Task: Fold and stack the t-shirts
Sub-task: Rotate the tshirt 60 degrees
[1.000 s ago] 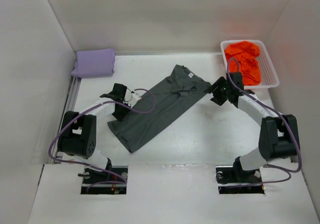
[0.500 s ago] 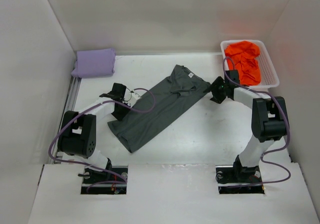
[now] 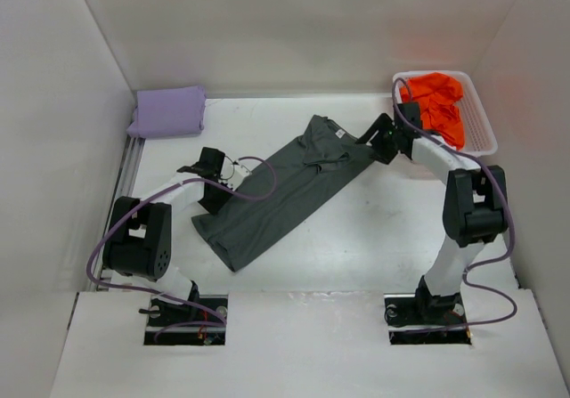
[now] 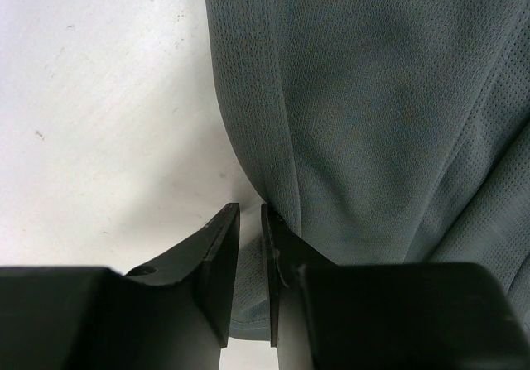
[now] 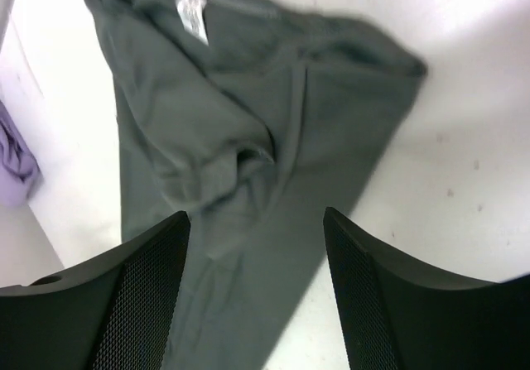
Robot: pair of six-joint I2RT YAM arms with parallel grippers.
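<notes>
1. We found the grey shirt (image 3: 285, 189) on the table (image 3: 401, 229), long axis near-left to far-right.
2. Our left gripper (image 4: 248, 246) stood slightly open at its near-left edge.
3. Our right gripper (image 5: 255, 221) hung spread above its far-right shoulder end.

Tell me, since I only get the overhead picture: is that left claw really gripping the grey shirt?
Observer: No. Its wrist camera shows the left gripper slightly open at the edge of the dark grey shirt.
Operator: And the right one?
Observer: The right gripper is wide open and empty, facing the shirt's collar end.
Operator: Anything else up close?
Observer: The fabric is a fine dotted mesh weave.
</notes>
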